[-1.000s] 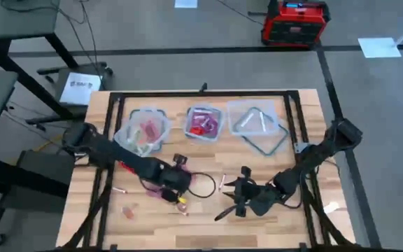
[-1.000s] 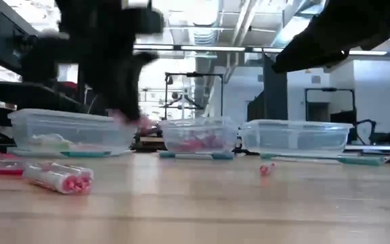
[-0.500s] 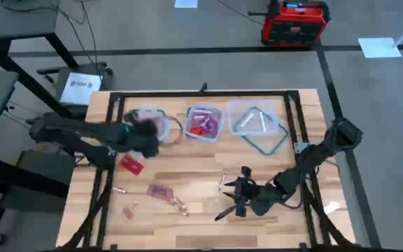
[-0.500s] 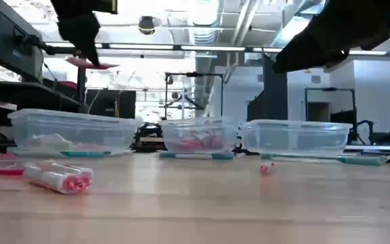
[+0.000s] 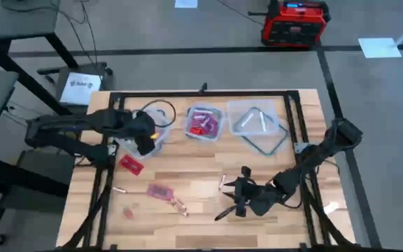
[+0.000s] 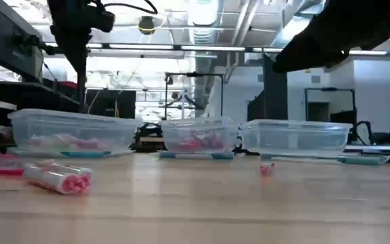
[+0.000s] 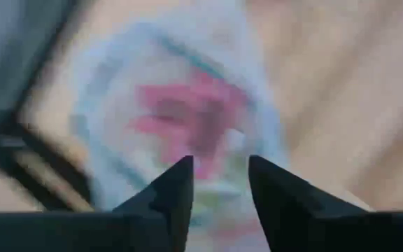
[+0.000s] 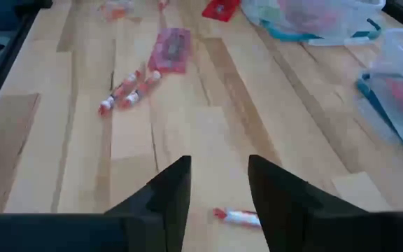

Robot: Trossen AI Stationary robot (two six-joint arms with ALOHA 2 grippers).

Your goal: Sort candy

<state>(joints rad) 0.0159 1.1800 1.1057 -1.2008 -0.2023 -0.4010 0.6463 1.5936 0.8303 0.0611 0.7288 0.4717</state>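
My left gripper (image 7: 220, 175) hangs open above the left clear tub (image 5: 149, 124), fingers pointing down, nothing between them. Pink candy (image 7: 187, 115) lies on that tub's floor. The middle tub (image 5: 203, 123) holds red candy. Loose candy lies on the wood: a red packet (image 5: 131, 164), a pink packet (image 5: 159, 190) and small pieces (image 5: 180, 205). My right gripper (image 8: 219, 182) is open above the table at the near right (image 5: 229, 199). A small wrapped piece (image 8: 236, 217) lies on the board just beyond its tips.
The right tub (image 5: 257, 120) stands at the far right on its bluish lid (image 5: 268, 143). In the low view the three tubs (image 6: 198, 135) stand in a row behind a striped candy (image 6: 59, 177). Black frame rails run along the table's edges (image 5: 110, 105).
My left gripper has risen from the table's near middle and swung toward the far left, carrying a flat pink candy over the left tub. It has rolled and tipped downward there, then let go; the candy is gone from its fingers.
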